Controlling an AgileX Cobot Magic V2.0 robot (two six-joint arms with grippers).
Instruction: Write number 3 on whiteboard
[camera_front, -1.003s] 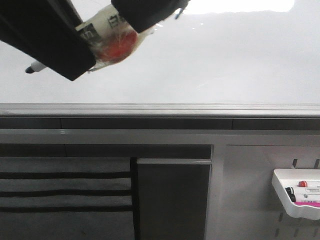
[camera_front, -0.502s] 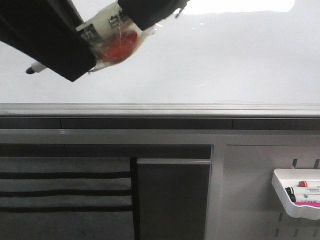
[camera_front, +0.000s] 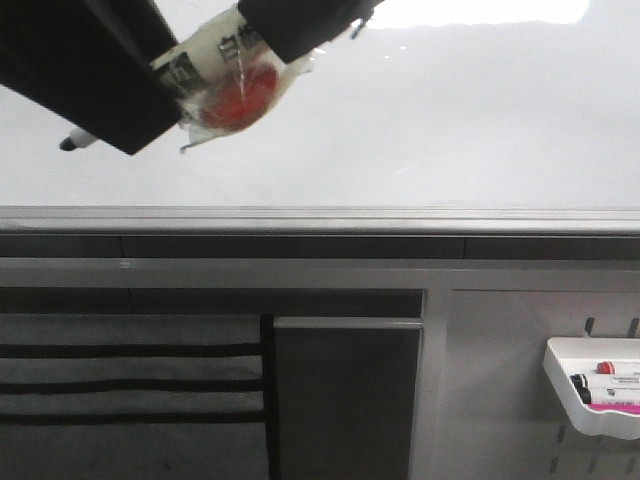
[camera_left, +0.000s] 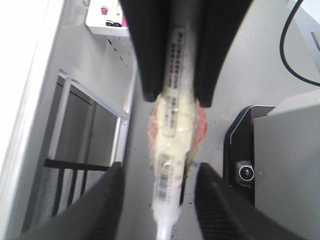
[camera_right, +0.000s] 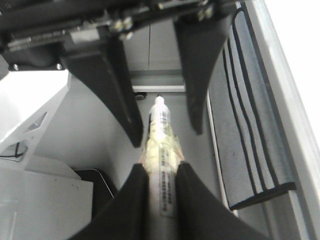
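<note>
Whiteboard (camera_front: 450, 120), large, glossy and white with glare along its top, fills the upper part of the front view above its grey metal edge strip (camera_front: 320, 215). Both arms sit at its upper left. The right claw (camera_right: 160, 172) is clamped tight on a white labelled marker (camera_front: 205, 55) wrapped in clear tape with a red wad (camera_front: 238, 95) bound to it. The left claw (camera_left: 159, 172) is spread wide, its fingers on either side of the marker's front end without gripping it. The marker's black tip (camera_front: 68, 143) pokes out lower left in front of the board; contact cannot be told. A small white marker tray (camera_front: 600, 422) hangs lower right.
</note>
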